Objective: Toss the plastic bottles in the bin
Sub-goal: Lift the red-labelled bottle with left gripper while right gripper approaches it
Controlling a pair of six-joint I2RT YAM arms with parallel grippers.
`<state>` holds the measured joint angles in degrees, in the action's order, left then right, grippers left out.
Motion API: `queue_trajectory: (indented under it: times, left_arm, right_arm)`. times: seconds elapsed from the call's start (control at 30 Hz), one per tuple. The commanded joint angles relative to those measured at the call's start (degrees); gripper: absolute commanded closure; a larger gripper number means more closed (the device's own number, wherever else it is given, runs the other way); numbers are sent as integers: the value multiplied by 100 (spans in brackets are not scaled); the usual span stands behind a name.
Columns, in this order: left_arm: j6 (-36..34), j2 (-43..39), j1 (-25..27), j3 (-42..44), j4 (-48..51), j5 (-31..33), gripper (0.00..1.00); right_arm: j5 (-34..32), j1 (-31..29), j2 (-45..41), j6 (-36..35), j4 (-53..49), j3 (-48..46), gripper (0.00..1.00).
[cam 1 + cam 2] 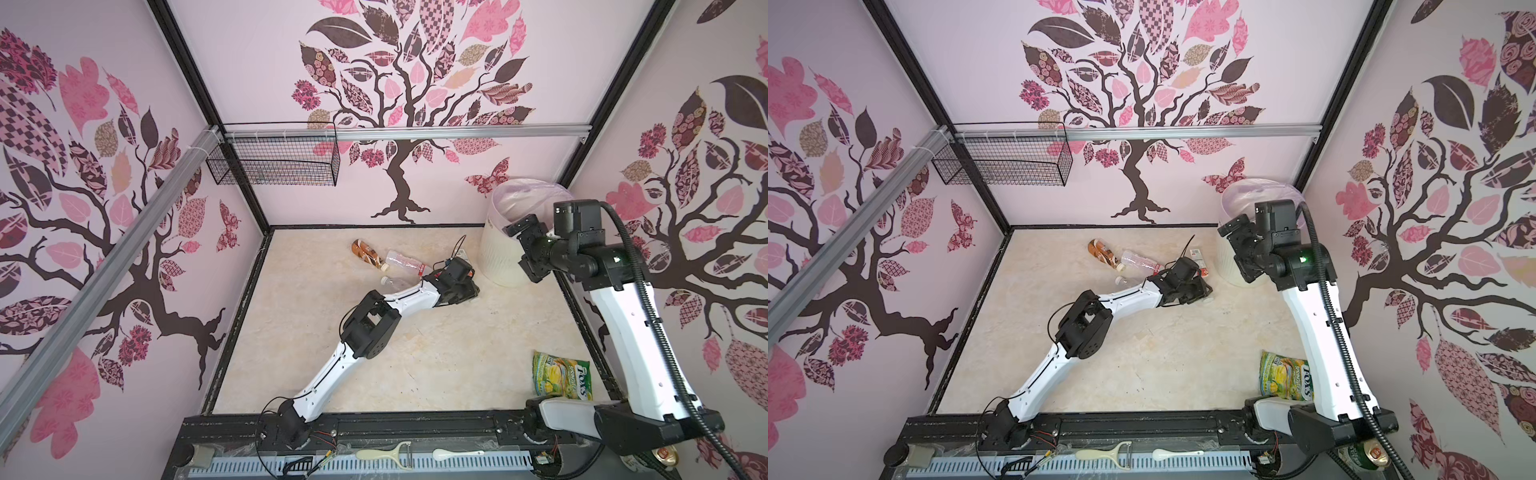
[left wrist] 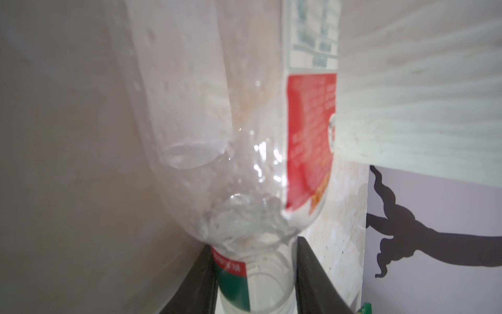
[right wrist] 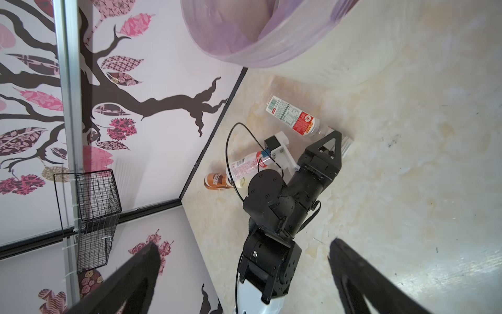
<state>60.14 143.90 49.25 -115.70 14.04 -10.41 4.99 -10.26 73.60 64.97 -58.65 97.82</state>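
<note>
Left wrist view: the red-labelled bottle (image 2: 244,163), lying just beside the bin (image 2: 407,95), was clamped at its neck by the left gripper (image 2: 254,244); the right gripper (image 1: 525,249) was held wide, empty. If lifted, the bottle could be swung against the bin's wall and lost

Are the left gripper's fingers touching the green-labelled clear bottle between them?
Touching. In the left wrist view, the left gripper has both fingers flush against the green-labelled clear bottle, no gap showing.
</note>
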Motion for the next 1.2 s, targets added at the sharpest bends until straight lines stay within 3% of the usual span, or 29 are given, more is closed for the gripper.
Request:
queue_trajectory:
  times: [0.0,0.23,0.43,0.67,1.03,1.17]
  left_arm:
    - [-149,-585,104,903,218,-145,63]
    - [-174,-1794,391,2376,126,165,62]
    - [-182,-2132,789,2219,642,391,62]
    - [-147,-2939,828,2595,991,827,62]
    - [-580,-3778,724,3156,1370,701,63]
    - [-719,-4151,726,3415,1356,598,64]
  right_arm:
    - [546,-55,76,470,-98,-96,0]
    - [823,-90,65,677,-141,-397,1]
    - [657,-90,9,630,-228,-496,1]
    - [262,-161,5,384,-365,-69,1]
    - [-81,-193,358,55,-470,176,0]
    - [270,-196,396,-6,-223,-243,1]
